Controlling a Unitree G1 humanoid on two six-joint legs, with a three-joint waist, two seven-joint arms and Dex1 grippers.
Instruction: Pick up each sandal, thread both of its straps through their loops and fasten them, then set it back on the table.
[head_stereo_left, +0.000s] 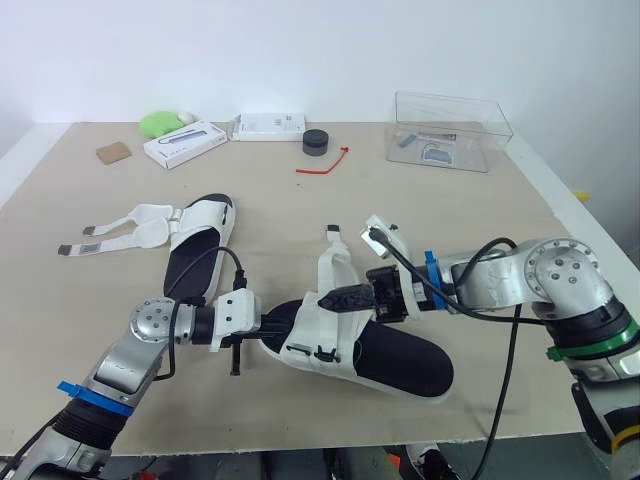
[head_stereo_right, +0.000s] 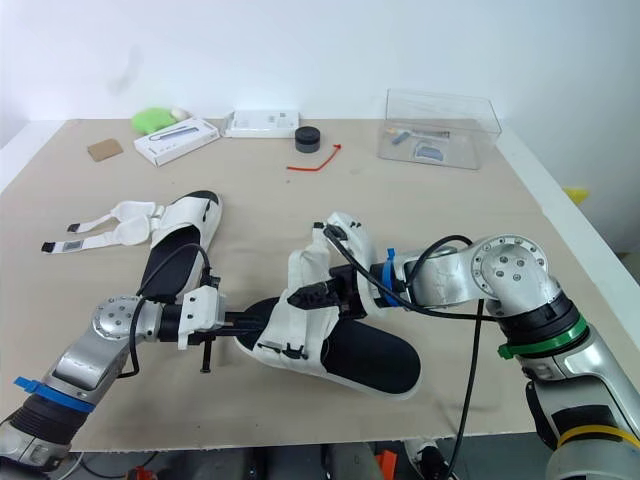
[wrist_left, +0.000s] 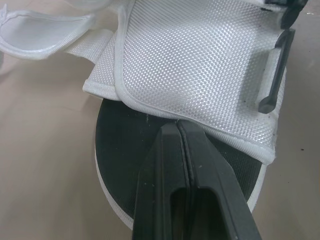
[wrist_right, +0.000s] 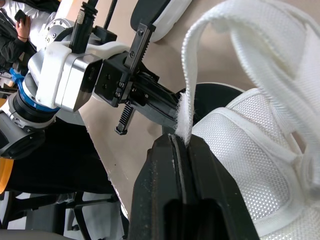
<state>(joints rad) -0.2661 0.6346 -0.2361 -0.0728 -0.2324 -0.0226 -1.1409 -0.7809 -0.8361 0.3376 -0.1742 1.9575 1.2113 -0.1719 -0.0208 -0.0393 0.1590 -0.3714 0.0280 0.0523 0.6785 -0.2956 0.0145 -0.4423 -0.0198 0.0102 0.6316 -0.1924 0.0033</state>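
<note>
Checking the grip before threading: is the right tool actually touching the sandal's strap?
Touching. The right wrist view shows the white strap running down into the right tool, pinched between its shut fingers at their tips.

**Two white-and-black sandals, both unfastened**

We see the near sandal (head_stereo_left: 385, 352) lying slantwise at the front middle of the table, with a black footbed inside a white sole rim. Its white mesh flaps (wrist_left: 200, 65) fold over the toe half, and black plastic loops (head_stereo_left: 312, 352) sit on their near edge. One white strap (wrist_right: 186, 90) rises from the flaps in an arch, its end pinched between the fingers of the right gripper (wrist_right: 181, 137). The far sandal (head_stereo_left: 197, 250) lies sole down to the left, well apart from the first. Its two open straps (head_stereo_left: 110, 232) spread flat on the table beside it, each ending in a grey tab.
</note>
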